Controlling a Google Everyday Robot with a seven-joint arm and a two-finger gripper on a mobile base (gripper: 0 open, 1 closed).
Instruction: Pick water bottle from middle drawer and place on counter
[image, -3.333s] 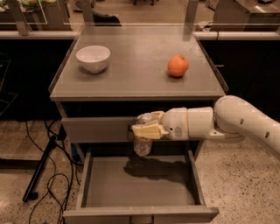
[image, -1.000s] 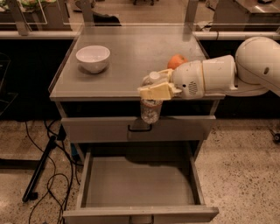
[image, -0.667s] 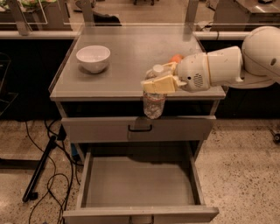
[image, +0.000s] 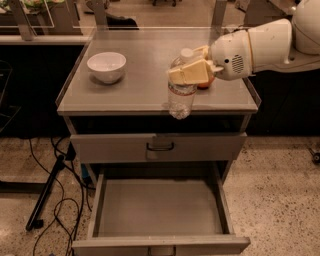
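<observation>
My gripper (image: 192, 70) is shut on the water bottle (image: 181, 97), a small clear bottle with a white cap. It holds the bottle upright in the air above the front edge of the counter (image: 135, 80), right of centre. The white arm reaches in from the right. The middle drawer (image: 160, 210) stands pulled out below, with a bare grey floor. The orange fruit (image: 206, 82) lies on the counter, mostly hidden behind the gripper.
A white bowl (image: 106, 66) sits on the counter's left part. A closed drawer with a dark handle (image: 160, 146) lies under the counter top. Black cables and a stand leg (image: 47, 195) run over the speckled floor at the left.
The gripper has lifted the bottle from in front of the closed drawer up to counter height and carried it a little to the right and back over the counter's front edge.
</observation>
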